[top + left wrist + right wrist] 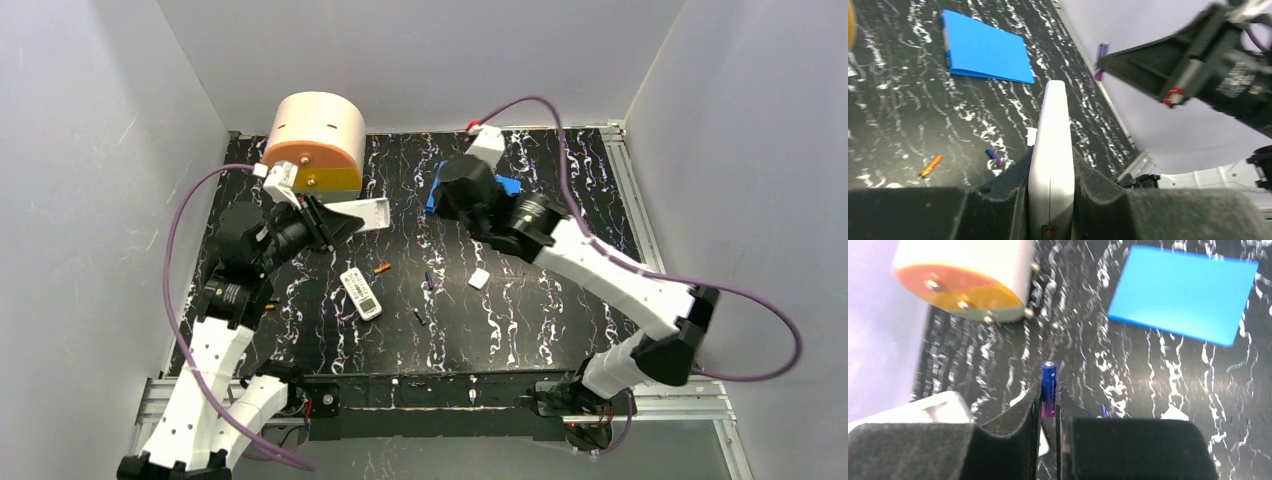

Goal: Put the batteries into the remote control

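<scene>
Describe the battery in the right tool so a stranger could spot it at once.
Find the right arm stretched over the far side of the black marbled table, beside the blue pad. Pinched in the right tool stands a blue battery fading to purple at the gripped end. Unlike the orange battery lying loose on the table, it is held off the surface.

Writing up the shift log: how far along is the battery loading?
Done: the left gripper clamps a white remote in its jaws above the table, and the right gripper pinches one purple battery. In hand: bringing the two together; they are apart. Left: seat this battery, then fetch another; an orange battery and a loose purple battery lie on the table near a second remote.
</scene>
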You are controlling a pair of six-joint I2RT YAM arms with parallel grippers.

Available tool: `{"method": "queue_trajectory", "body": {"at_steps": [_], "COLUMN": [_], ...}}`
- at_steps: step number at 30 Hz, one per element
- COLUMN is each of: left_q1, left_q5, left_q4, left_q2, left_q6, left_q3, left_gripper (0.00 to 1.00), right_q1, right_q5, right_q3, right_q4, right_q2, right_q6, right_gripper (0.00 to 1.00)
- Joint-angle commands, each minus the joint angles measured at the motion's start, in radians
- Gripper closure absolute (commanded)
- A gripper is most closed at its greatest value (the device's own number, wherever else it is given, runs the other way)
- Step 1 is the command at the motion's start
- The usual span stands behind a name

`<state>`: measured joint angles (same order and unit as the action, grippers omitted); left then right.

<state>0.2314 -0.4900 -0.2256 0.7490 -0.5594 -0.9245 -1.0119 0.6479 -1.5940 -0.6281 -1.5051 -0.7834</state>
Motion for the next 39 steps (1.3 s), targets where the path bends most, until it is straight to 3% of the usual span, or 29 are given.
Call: {"method": "queue_trajectory", "body": {"at_steps": [1,5,12,20,39], "left_q1": [0.0,0.012,0.063,0.129,0.134], "left_q5": [-0.153,-0.244,-0.313,-0.233,-0.246], "left_q4": [0.21,0.345,0.591,0.931,1.043], "left_q2": [0.069,0.16,0.304,0.407,0.397], "left_q6": [-0.144,-0.27,-0.469,-0.698,-0.735], "left_q3": [-0.028,-0.051,-0.087,0.01,0.07], "left_gripper": [1.0,1.0,1.0,1.0,1.0], "right_q1": [0.001,0.002,0.0,0.001,0.001], "right_q5": [-0.007,-0.133,-0.291,-0.194,-0.175], "right_q3": [0.01,0.08,-0.028,-0.018,0.018], "right_q4": [0.204,0.415,0.351,0.295,0.28], "right_q2": [0.128,0.253,0.244,0.239,0.223], "right_q6": [0.158,0.276,0.36,0.387,0.426], "right_gripper": [0.96,0.96,0.95,0.95,0.95]}}
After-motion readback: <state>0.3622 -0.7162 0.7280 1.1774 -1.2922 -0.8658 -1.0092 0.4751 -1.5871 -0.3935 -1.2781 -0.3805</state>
